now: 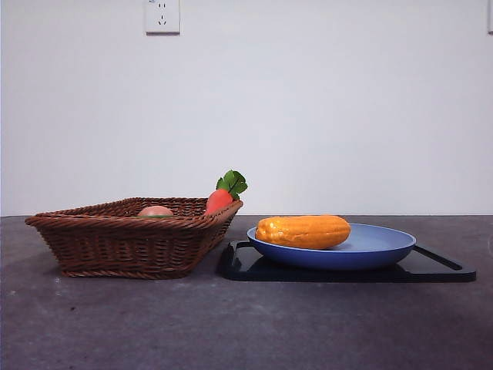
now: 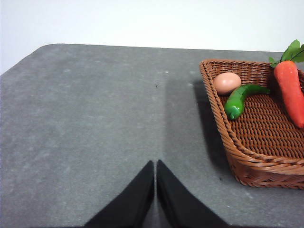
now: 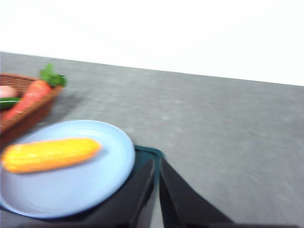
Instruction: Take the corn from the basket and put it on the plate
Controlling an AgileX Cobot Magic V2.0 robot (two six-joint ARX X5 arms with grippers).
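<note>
The corn (image 1: 303, 231) lies on its side on the blue plate (image 1: 385, 245), free of any gripper; the right wrist view shows the corn (image 3: 50, 154) on the plate (image 3: 90, 190) too. The brown wicker basket (image 1: 123, 243) stands left of the plate. My right gripper (image 3: 156, 164) is shut, empty, and raised beside the plate's edge. My left gripper (image 2: 155, 166) is shut and empty over bare table, apart from the basket (image 2: 247, 161). Neither arm shows in the front view.
A black tray (image 1: 439, 270) lies under the plate. In the basket lie a carrot (image 2: 292, 90) with green leaves, a peach-coloured egg-shaped item (image 2: 226, 82) and a green pepper (image 2: 240, 97). The table's rounded far corner (image 2: 42, 50) is near the left arm.
</note>
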